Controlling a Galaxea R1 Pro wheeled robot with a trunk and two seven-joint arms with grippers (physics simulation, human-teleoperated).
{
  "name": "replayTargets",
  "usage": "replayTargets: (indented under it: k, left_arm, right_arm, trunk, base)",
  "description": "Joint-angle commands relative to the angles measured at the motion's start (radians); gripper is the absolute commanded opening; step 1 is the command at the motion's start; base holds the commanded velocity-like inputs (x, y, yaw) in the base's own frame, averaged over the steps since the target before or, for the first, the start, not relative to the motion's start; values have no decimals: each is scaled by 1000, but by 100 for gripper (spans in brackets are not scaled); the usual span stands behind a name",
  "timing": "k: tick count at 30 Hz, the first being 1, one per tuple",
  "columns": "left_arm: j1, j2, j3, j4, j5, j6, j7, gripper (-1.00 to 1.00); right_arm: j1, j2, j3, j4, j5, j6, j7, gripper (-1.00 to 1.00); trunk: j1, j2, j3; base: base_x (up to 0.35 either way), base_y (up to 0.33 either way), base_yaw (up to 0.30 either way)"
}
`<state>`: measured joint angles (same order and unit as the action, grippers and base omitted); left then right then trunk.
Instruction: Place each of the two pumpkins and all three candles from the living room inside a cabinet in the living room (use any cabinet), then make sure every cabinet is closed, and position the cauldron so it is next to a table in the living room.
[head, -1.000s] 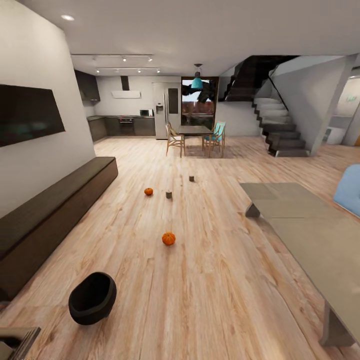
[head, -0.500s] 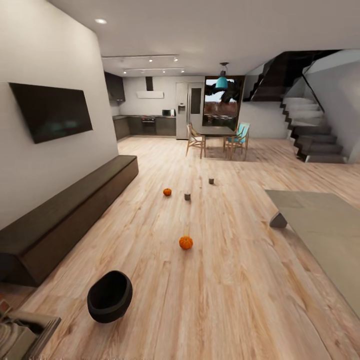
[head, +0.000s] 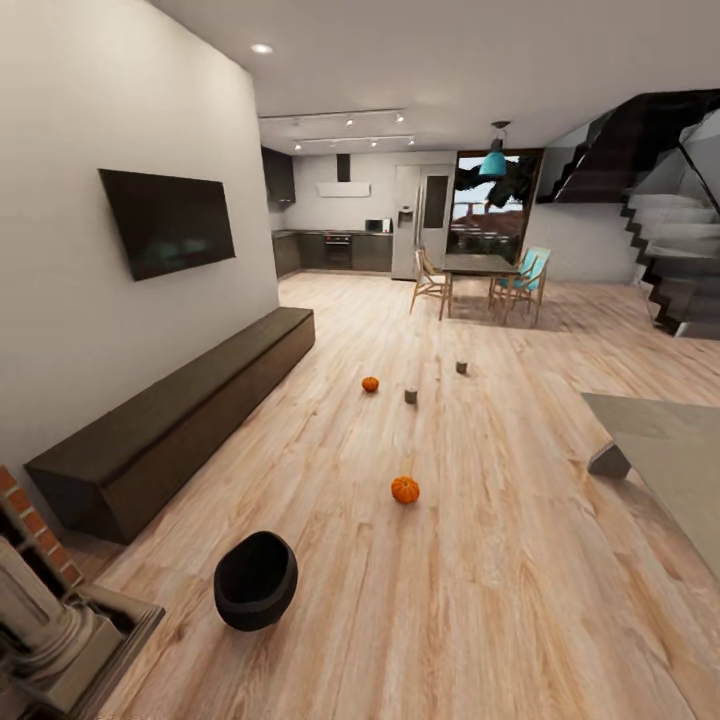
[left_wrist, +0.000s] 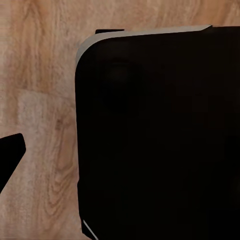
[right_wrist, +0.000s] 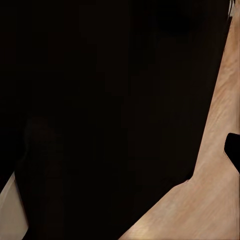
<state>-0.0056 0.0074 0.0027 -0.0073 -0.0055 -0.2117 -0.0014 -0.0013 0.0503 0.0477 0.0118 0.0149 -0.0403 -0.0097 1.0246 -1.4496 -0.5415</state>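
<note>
Orange pumpkins on the wood floor (head: 520, 600): near pumpkin (head: 405, 489) mid-room, far pumpkin (head: 370, 384) beyond it, just beside a candle (head: 410, 396); another candle (head: 461, 367) sits farther back. Black cauldron (head: 255, 580) stands upright in the foreground. Dark cabinet (head: 180, 420) runs along the white wall, drawers shut, under the TV (head: 170, 220). Finger spread, both grippers: cannot tell.
</note>
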Motion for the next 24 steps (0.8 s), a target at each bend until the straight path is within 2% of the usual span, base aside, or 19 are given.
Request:
replayTargets:
  k: [1, 10, 20, 24]
  left_arm:
    - [-1, 0, 0, 1, 0, -3, 0, 100]
    - [-1, 0, 0, 1, 1, -3, 0, 100]
    - [-1, 0, 0, 0, 2, -4, 0, 100]
    - [-1, 1, 0, 0, 2, -4, 3, 100]
  right_arm:
    - [0, 0, 4, 1, 2, -4, -1, 100]
    - [0, -2, 4, -11, 0, -3, -2, 100]
    - [0, -4, 0, -28, -5, -3, 1, 100]
    - [-1, -4, -3, -113, -11, 1, 3, 100]
  trunk:
    - [0, 0, -1]
    - [0, 0, -1]
    - [0, 0, -1]
    - [0, 0, -1]
  base:
    - [187, 95, 260]
    - [231, 67, 242]
    - [255, 4, 37]
    - [76, 0, 2]
